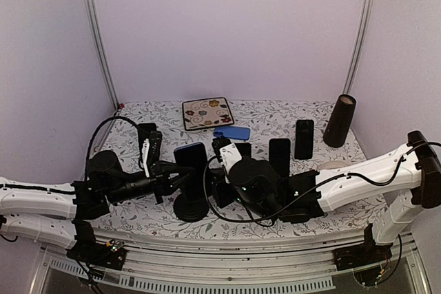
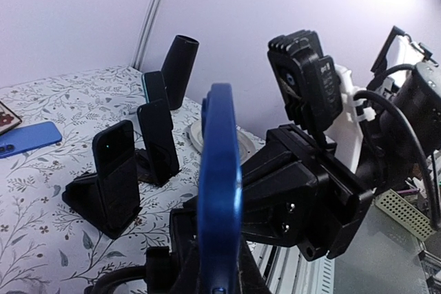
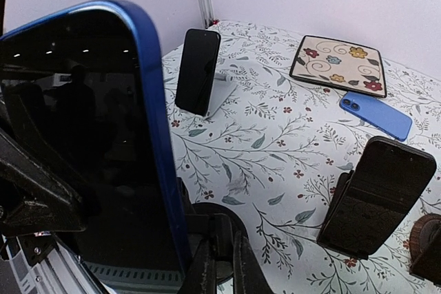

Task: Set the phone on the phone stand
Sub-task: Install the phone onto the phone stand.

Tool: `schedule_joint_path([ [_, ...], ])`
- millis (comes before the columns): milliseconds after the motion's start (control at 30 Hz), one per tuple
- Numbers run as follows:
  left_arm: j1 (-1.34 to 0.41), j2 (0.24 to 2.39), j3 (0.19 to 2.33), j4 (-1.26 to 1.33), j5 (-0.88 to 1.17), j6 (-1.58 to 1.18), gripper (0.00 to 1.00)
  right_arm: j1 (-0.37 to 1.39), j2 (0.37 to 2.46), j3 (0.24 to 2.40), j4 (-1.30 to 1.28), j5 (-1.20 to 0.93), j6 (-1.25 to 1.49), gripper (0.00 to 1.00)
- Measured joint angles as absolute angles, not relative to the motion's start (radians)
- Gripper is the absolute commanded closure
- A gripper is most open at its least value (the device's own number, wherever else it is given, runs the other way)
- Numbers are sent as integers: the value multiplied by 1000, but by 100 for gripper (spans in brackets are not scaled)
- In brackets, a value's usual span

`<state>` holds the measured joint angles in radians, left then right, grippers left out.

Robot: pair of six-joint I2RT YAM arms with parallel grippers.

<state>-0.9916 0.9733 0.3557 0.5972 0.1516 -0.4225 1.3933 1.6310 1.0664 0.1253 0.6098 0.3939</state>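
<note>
Status: placement is judged almost complete. The phone [image 1: 190, 158] stands upright directly over the round black stand [image 1: 191, 209], near the front edge of the table and between the two arms. Whether it is fully seated in the cradle cannot be confirmed. The left gripper [image 1: 176, 173] appears clamped on the lower part of the phone, so release and withdrawal remain to be done. The right gripper [image 3: 222, 259] is closed with something between its fingers, just beside the phone's blue edge. Contact with the phone cannot be determined.

The views differ as follows. The top view shows the stand's base under the phone and both arms converging on it. It also shows the other dark phones propped on their own stands further back, and a spare blue phone [image 1: 231, 133] lying flat. The left wrist view shows the phone edge-on and vertical, with dark gripper parts on either side of its lower end and the right wrist close behind. The right wrist view shows the dark screen face, which the other views do not show.
</note>
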Motion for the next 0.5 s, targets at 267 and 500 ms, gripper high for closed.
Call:
schedule_joint_path([
  [267, -1025, 961, 390, 508, 10, -422, 100, 1394, 1645, 1091, 101, 648, 409, 98],
  [500, -1061, 960, 414, 453, -68, -422, 100, 1394, 1654, 1103, 89, 653, 412, 98],
])
